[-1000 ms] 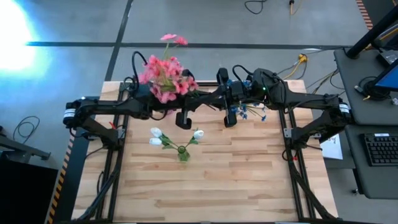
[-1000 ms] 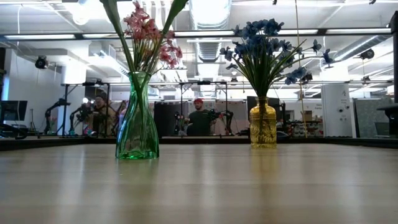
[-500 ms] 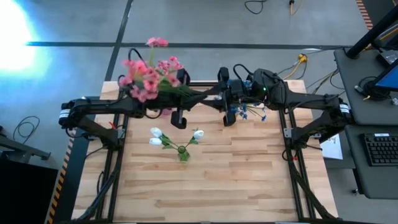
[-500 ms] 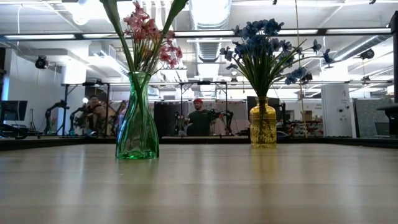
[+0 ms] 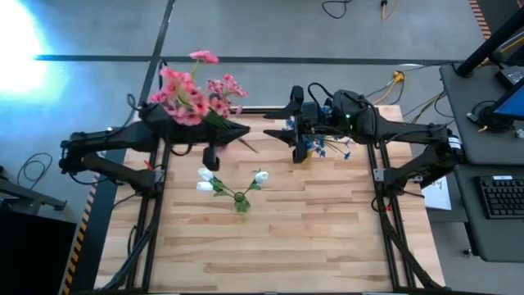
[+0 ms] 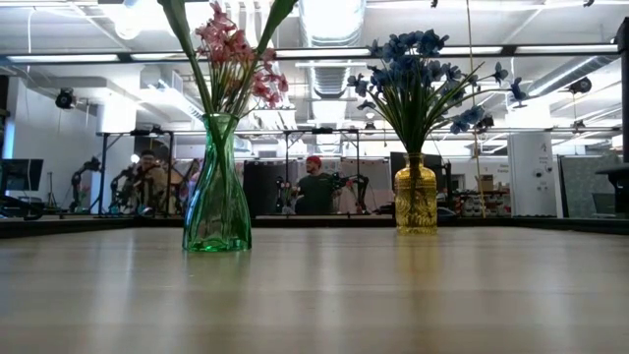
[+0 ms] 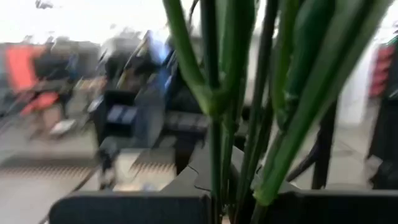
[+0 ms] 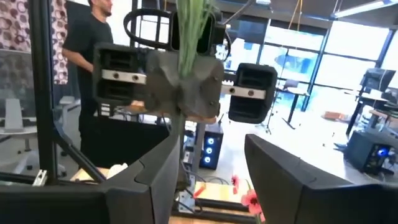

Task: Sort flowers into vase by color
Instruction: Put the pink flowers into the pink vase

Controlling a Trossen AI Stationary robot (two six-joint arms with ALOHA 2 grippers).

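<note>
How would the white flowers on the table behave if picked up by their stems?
Probably light: the white flowers are just thin green stems with small blossoms. Likely floppy, since the stems splay apart from one point, so the heads may swing. Such thin stems could twist between fingers.

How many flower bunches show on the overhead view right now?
3. The pink bunch is over the table's far-left corner, the blue bunch at far centre-right, and the white bunch mid-table. The arms may hide others.
</note>
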